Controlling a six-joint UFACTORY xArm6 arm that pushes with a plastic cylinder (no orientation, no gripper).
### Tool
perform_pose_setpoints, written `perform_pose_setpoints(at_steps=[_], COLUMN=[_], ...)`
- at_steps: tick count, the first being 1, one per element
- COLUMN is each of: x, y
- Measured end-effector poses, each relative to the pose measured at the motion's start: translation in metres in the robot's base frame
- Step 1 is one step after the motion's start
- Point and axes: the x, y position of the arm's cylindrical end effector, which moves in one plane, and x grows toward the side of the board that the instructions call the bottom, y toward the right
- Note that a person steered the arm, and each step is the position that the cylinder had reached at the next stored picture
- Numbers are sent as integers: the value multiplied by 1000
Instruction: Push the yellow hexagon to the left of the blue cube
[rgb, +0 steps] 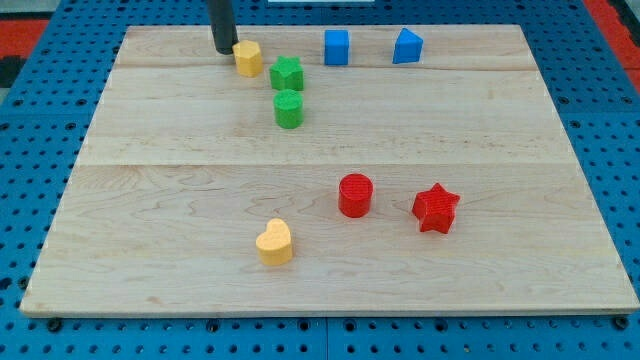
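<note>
Against the yellow hexagon, my tip rests.

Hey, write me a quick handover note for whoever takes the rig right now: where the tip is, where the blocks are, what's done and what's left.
My tip sits at the view's top, just left of the yellow hexagon, touching or nearly so.
The blue cube stands further right along the top edge; the green star lies between them, slightly lower.
Done: tip is behind the hexagon, on the correct side for a rightward push.
Left: slide the hexagon right until it rests just left of the cube, probably passing above the star.
</note>
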Motion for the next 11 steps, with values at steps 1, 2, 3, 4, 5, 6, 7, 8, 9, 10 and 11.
perform_pose_setpoints(at_steps=[1,2,3,4,5,6,7,8,9,10,11], x=[36,57,25,20,48,60,44,36,22,19,116], y=[-25,-6,15,23,8,44,30,44,37,28,-1])
